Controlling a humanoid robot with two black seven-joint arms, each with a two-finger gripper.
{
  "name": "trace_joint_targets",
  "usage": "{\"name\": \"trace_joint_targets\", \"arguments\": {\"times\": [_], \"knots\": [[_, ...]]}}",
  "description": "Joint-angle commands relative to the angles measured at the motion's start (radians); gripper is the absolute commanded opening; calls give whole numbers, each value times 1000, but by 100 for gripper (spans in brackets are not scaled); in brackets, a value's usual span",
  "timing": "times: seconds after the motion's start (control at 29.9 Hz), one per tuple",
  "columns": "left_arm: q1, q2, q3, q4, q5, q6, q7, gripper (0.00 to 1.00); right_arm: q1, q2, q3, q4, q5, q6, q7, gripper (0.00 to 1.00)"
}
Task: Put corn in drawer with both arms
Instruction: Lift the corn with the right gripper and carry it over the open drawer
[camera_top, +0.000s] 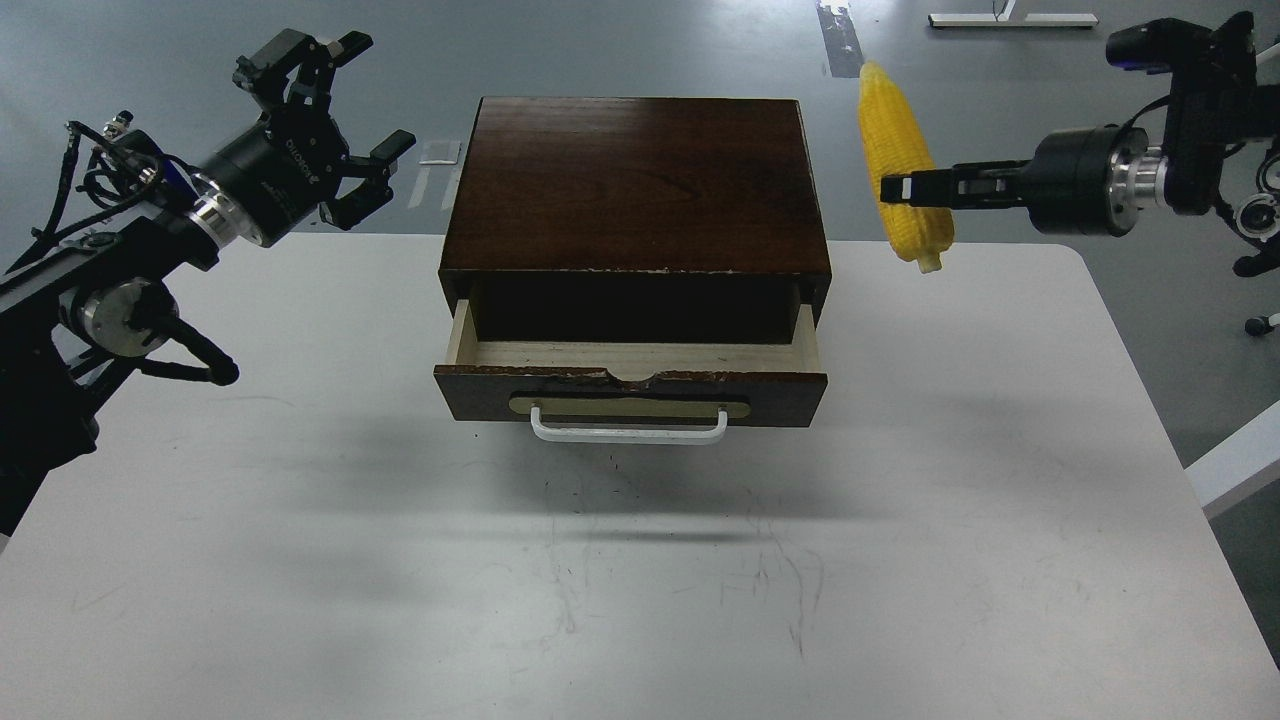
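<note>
The corn (897, 165) is held upright in the air by the closed right gripper (905, 188), beside the box (640, 180) (right of it), while the drawer (630, 385) is already pulled open, the left gripper (335, 120) is spread empty, and placing is left.

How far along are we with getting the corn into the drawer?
Done: the drawer is pulled open, pale interior showing. In hand: the right gripper holds the corn upright in the air, right of the cabinet. Left: carry it over, release it inside. The left gripper is open, empty.
</note>
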Motion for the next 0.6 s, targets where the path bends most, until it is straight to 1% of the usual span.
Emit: {"name": "trace_joint_targets", "arguments": {"times": [0.0,0.07,0.13,0.17,0.2,0.27,0.37,0.43,0.53,0.57], "knots": [[0,4,-1,0,-2,0,-1,98,159,90,-125,2,-5,-7,40,34],[-2,10,-3,0,-2,0,-1,98,243,166,-185,1,-13,-19,88,34],[-2,16,-3,-1,-2,0,1,98,274,204,-208,1,-28,-32,111,33],[-3,19,-3,-1,-2,0,1,98,303,240,-232,1,-61,-48,118,33],[-3,21,-3,-1,-2,0,1,98,315,259,-243,1,-85,-59,118,33],[-7,22,-3,-3,-2,0,2,98,351,326,-291,-1,-182,-114,118,33],[-8,22,-3,-3,-2,0,2,98,368,359,-318,-1,-241,-166,118,33],[-8,22,-3,-3,-2,0,4,98,377,388,-349,-1,-293,-228,118,34],[-8,24,-3,-3,-2,0,4,98,377,406,-381,1,-365,-288,118,34],[-8,24,-3,-3,-2,0,4,98,377,406,-381,1,-365,-288,118,34]]}}
